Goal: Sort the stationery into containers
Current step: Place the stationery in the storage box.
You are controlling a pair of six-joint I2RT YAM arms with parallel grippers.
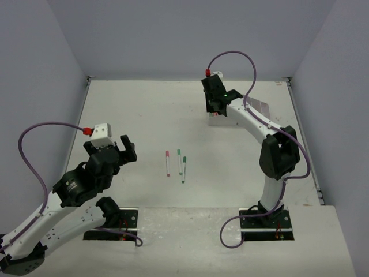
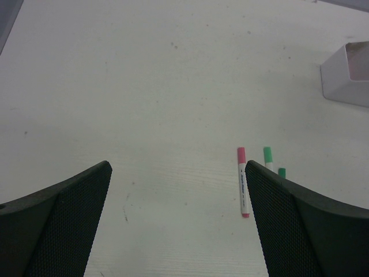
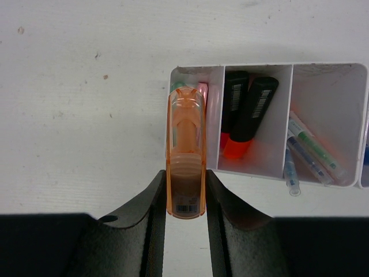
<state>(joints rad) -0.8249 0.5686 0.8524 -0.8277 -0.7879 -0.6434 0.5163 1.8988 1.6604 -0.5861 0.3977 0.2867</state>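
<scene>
Right tool (image 3: 184, 180) grips a translucent orange stubby highlighter (image 3: 185, 144) between partly closed fingers. In the right wrist view the highlighter's cap end overlaps the leftmost visible compartment of the white plastic desk organizer (image 3: 328, 98), which stands towards the far right of the off-white surface (image 1: 144, 115). Two black-bodied, orange-tipped highlighters (image 3: 248, 112) lie in the adjoining compartment, with thin pens (image 3: 311, 153) in the next. Left tool (image 2: 177, 168) hangs fully open above the surface's left side, holding nothing. One pink-capped white pen (image 1: 168, 163) and two green-capped pens (image 1: 180, 163) lie mid-surface, just beside one another.
</scene>
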